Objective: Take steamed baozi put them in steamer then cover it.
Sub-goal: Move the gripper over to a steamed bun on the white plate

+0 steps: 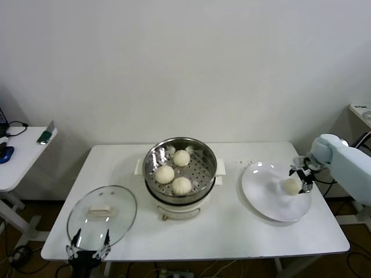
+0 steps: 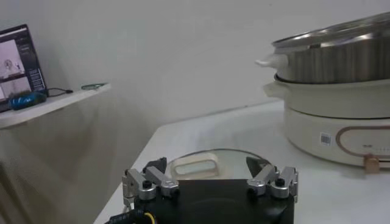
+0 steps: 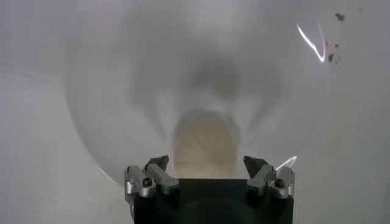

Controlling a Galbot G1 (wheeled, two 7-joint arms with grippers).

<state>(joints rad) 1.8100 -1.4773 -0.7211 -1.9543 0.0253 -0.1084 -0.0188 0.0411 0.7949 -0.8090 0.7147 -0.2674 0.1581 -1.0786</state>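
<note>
head view: three baozi in steamer, one on plate

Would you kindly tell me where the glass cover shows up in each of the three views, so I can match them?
Head view: the cover lies flat at the table's front left corner, just beyond the left gripper.
Left wrist view: it lies just beyond the open left gripper, cream handle showing.
Right wrist view: not in it.
Shared landmark: the steamer, also in the left wrist view.
</note>
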